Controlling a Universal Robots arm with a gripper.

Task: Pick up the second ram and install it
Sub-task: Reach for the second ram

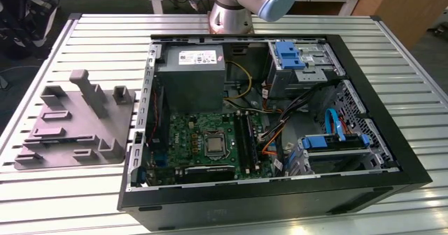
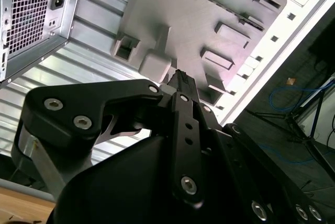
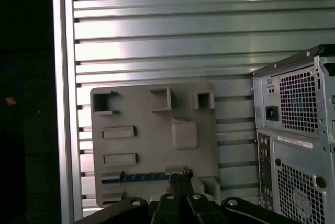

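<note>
Table of ribbed silver metal slats (image 1: 70, 203) was seen carrying everything in the exterior view. Most of it was taken up by the big black tower computer case (image 1: 280, 190), laid on its side with the panel off, so the green motherboard (image 1: 189, 135) was left exposed inside. The case's perforated grey rear panel (image 3: 298, 130) was also caught in the first wrist view. The silver and light-blue robot arm (image 1: 238, 4) was planted on the far edge of the table, behind the case.

To the exterior view's left of the case, the flat grey plastic fixture tray with upright blocks (image 1: 77, 125) was parked on the slats, close beside the case but not touching it. The same tray (image 3: 152, 140) was looked down on in the first wrist view and seen at an angle (image 2: 178, 20) in the second wrist view.

The black gripper (image 3: 181, 174) was held over the tray in both wrist views (image 2: 180, 76), with its fingers pressed together and nothing pinched between them, as far as could be made out.

The second ram, a long thin dark blue stick (image 3: 136, 178), was found lying flat in a slot along one edge of the tray, outside the case. The gripper's tips were lined up just past one end of it. Whether anything was touched couldn't be told.
</note>
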